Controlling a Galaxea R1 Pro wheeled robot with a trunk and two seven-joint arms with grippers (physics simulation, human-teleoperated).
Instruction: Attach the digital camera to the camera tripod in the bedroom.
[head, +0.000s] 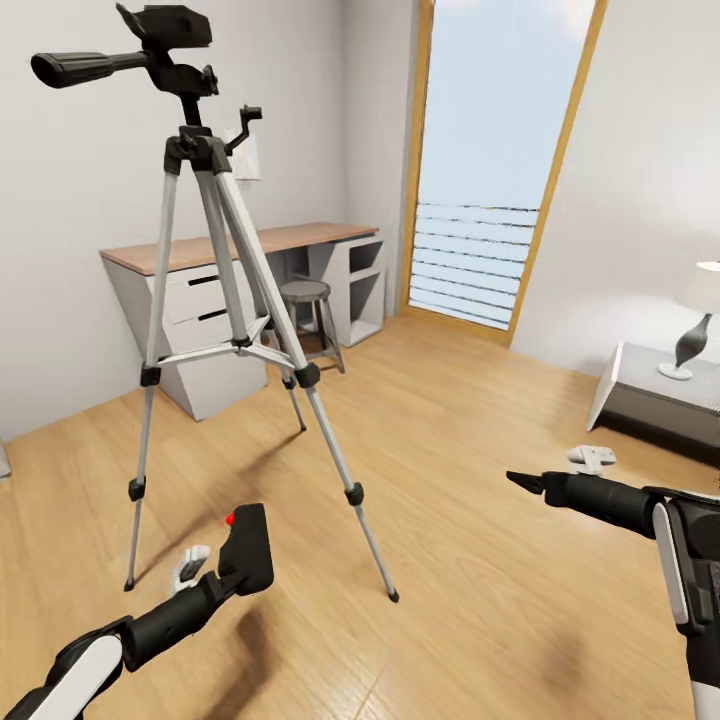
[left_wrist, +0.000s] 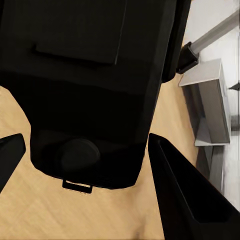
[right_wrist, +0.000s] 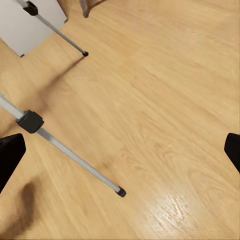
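White walls, a light wood floor (head: 480, 420) and a tall wood-framed window (head: 500, 160) at the far end: here is the bedroom, seen from the head camera. Against the far left wall sits a desk (head: 240, 270) with a wooden top and pale drawers, and a small round stool (head: 307, 300) is tucked just in front of it. Over on the right edge, a low grey cabinet (head: 650, 395) carries a white lamp (head: 700, 310) with a dark curved base.

Front and centre-left stands the camera tripod (head: 225, 300), upright on all three silver-grey legs, feet spread on the floor, its black head up high with the long pan handle pointing left. The head plate on top is bare. In the right wrist view, one tripod leg (right_wrist: 65, 150) runs across the floor and ends in a black foot.

Now the arms. The left gripper (head: 235, 565) is low and near, just left of the tripod's near right leg, and it is clamped on the digital camera (head: 247, 548), red button showing on top. The left wrist view has the camera's black body (left_wrist: 90, 85) seated between the two fingers (left_wrist: 185, 190), well below the tripod head. The right gripper (head: 525, 483) hangs at the right, above bare floor and well apart from the tripod; its fingertips (right_wrist: 11, 155) sit at opposite edges of the right wrist view, spread wide with nothing between them. The small white object (head: 590, 458) beside it is part of the right arm, mounted at its wrist.
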